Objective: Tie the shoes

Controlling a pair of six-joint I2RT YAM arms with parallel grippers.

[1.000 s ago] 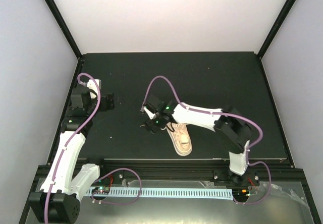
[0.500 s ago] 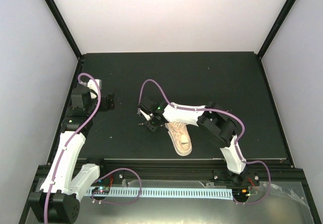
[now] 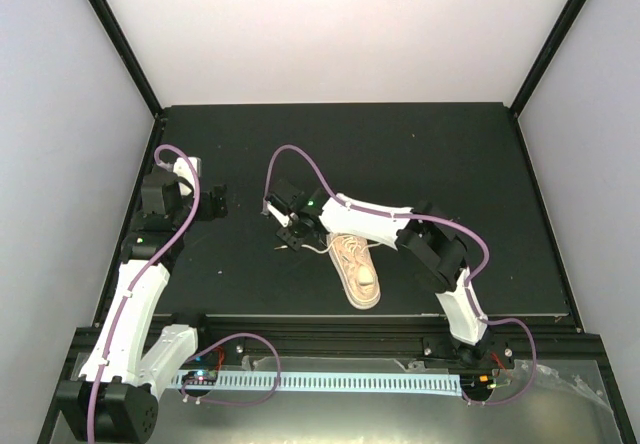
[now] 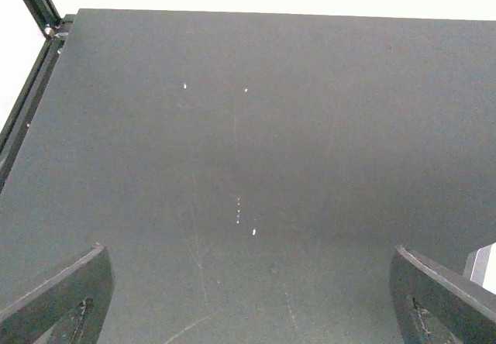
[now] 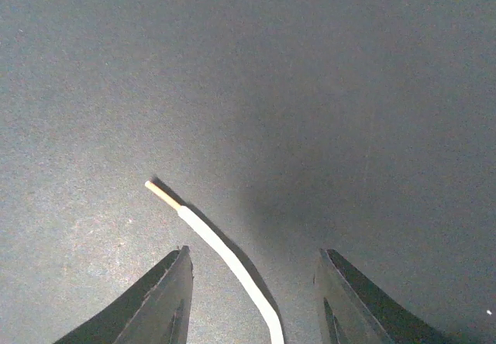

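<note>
The pale pink-beige sneaker (image 3: 358,270) lies on the black table near its front edge, toe toward the arms. One cream-white lace (image 3: 308,249) trails left from it. My right gripper (image 3: 284,226) hovers just left of and beyond the shoe. In the right wrist view it (image 5: 254,252) is open, and the lace end (image 5: 221,249) with its tan tip lies on the table between the fingers, touching neither. My left gripper (image 3: 215,202) is far left, away from the shoe. In the left wrist view it (image 4: 248,251) is wide open over bare table.
The black table (image 3: 420,154) has a raised frame on its left edge (image 4: 31,96) and at the front. White walls stand around the table. The right arm's purple cable (image 3: 300,159) arcs above its wrist.
My right gripper has moved left and farther from the shoe's collar. A lace now shows trailing left from the shoe. The left arm has not moved.
</note>
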